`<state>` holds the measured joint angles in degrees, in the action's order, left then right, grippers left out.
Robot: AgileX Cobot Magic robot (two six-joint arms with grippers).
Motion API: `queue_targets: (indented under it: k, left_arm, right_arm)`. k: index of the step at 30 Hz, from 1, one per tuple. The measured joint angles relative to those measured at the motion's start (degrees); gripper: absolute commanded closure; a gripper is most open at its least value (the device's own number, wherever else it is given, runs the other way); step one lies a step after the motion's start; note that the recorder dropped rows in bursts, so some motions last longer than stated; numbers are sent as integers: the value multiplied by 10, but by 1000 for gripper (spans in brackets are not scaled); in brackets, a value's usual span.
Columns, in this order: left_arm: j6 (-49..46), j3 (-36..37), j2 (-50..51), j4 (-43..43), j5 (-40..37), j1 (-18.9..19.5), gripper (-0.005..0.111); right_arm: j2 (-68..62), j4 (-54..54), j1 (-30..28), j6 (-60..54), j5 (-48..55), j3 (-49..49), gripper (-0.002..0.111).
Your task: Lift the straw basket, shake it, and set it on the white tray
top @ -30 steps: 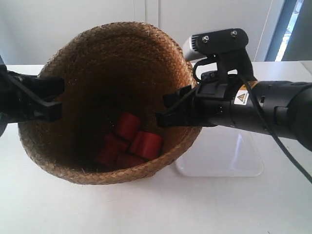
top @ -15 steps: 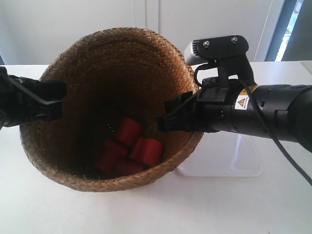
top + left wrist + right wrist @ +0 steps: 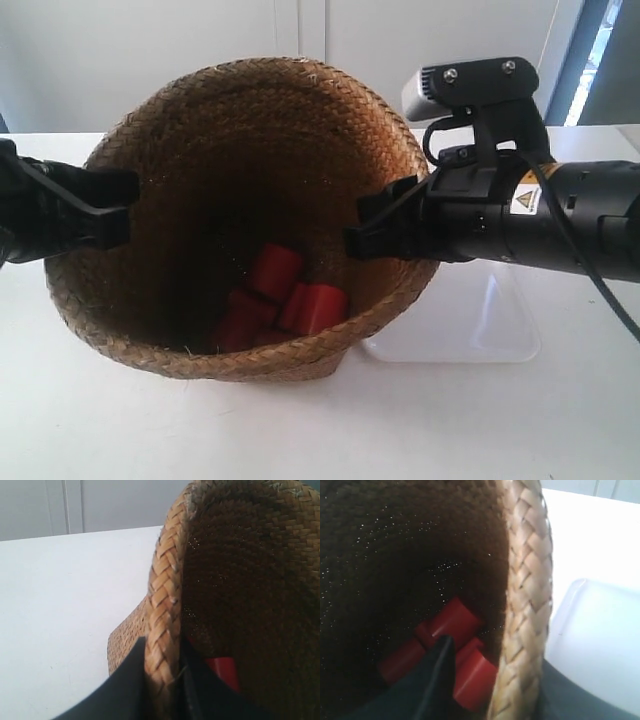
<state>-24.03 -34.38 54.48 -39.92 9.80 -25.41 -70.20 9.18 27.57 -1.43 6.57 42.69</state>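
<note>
The tall golden-brown braided straw basket (image 3: 240,190) hangs tipped between two arms, its mouth turned my way. The left gripper (image 3: 162,652) pinches the rim at 9 o'clock and the right gripper (image 3: 502,672) at 3 o'clock, each clamped with one finger inside the braid and one outside. Small red cylinders (image 3: 290,295) pile low inside, toward 6 o'clock. The flat glossy white rectangular tray (image 3: 480,330) lies at about 4 o'clock, partly behind the basket. My worry is that soft straw could fold or slip from such thin pinches under shaking, and this tilt could spill the cylinders.
</note>
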Motion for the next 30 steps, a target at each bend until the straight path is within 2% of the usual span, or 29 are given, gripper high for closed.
queue_targets:
  k: [9,23,25,28,30]
  left_arm:
    - [4,0,1,-1,1,0,107]
    - [47,0,41,10,55,0,107]
    - [51,-10,36,28,35,0,107]
    - [53,-64,2,54,-33,-13,107]
    - [41,-86,-24,65,-47,-20,107]
  right_arm:
    - [-1,-3,-1,14,-7,0,108]
    - [-16,-7,-1,6,-24,0,108]
    - [-12,-7,-1,6,-7,8,108]
    - [34,-7,3,6,72,54,108]
    - [71,-16,10,5,49,61,108]
